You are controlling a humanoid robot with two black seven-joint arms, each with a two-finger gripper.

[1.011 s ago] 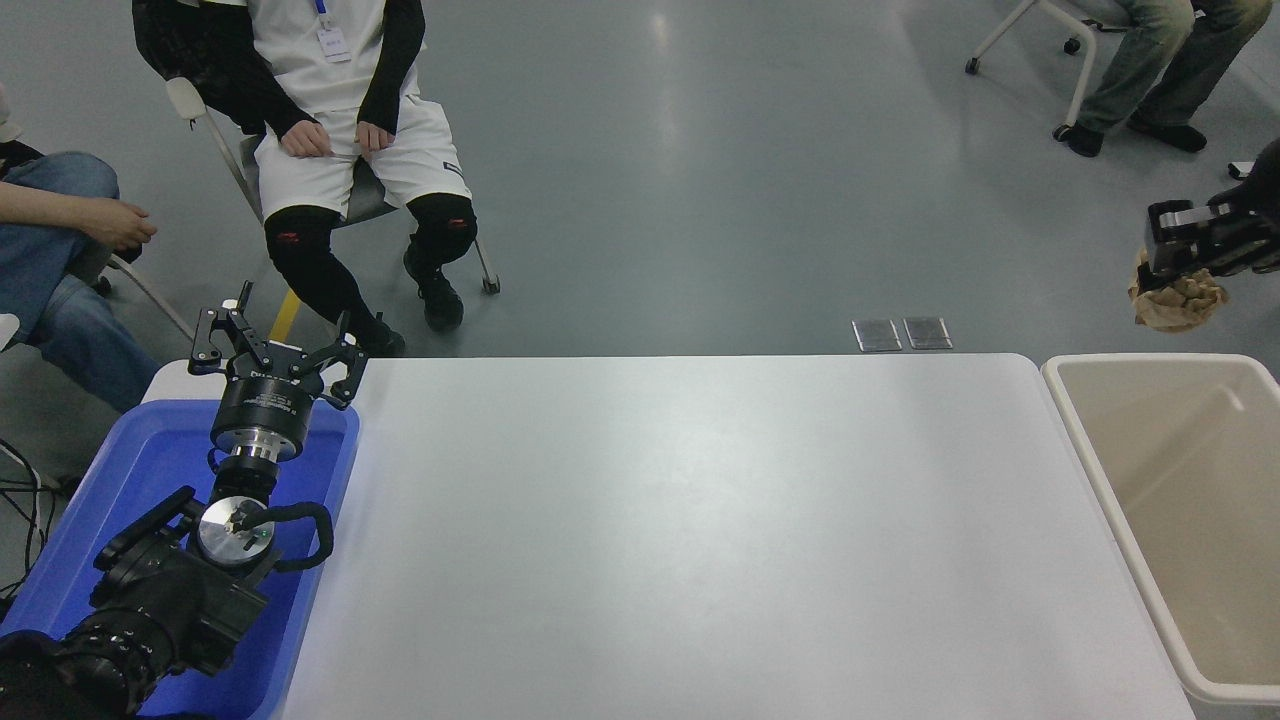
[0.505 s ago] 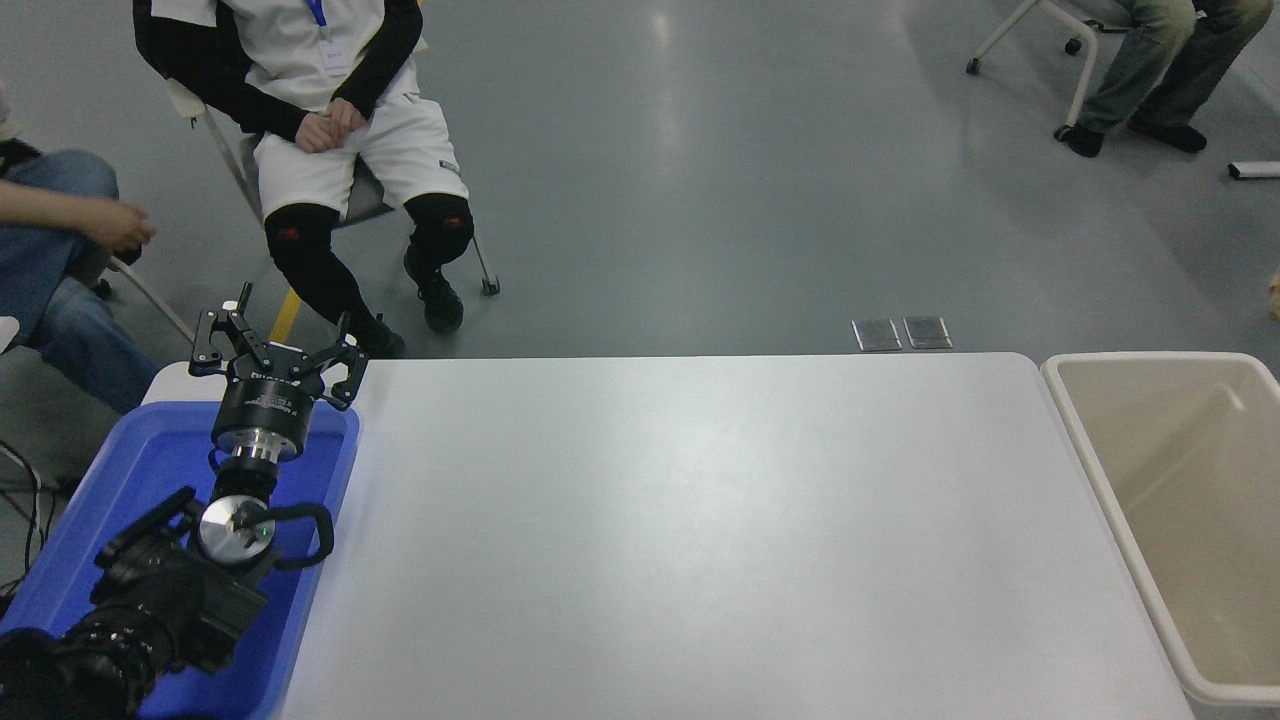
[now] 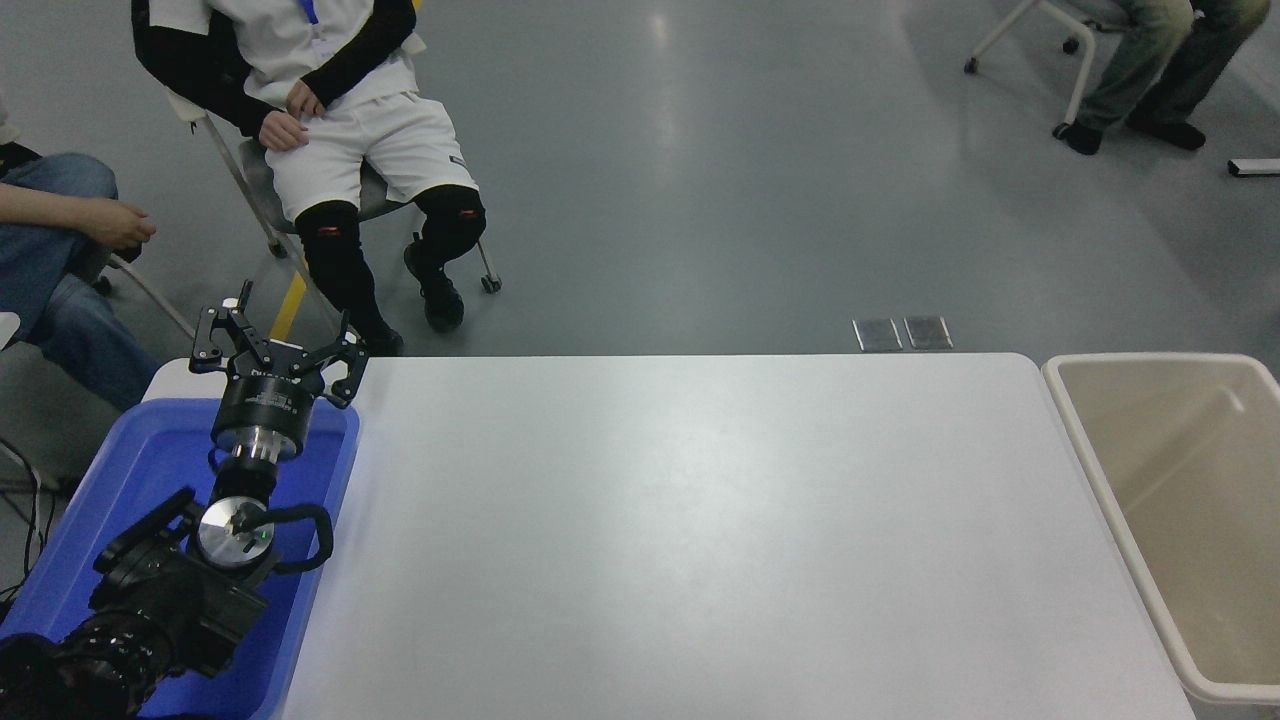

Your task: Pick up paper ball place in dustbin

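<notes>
The beige dustbin (image 3: 1075, 420) stands at the table's right end, and the part of its inside that shows is bare. The paper ball is out of view. My right arm and gripper are out of view too. My left gripper (image 3: 276, 345) is open and empty, parked over the far end of the blue tray (image 3: 330, 500) at the lower left.
The white table (image 3: 700, 540) spans the middle. Two metal floor plates (image 3: 901, 333) lie just beyond its far edge. A seated person (image 3: 340, 150) is at the top left, another person's arm and knee (image 3: 60, 215) at the left edge, and a third person's legs (image 3: 1150, 60) at the top right.
My right gripper, shut on the paper ball above the dustbin's far right corner one second ago, has moved out past the right edge with the ball. The seated person shifted their legs and hands.
</notes>
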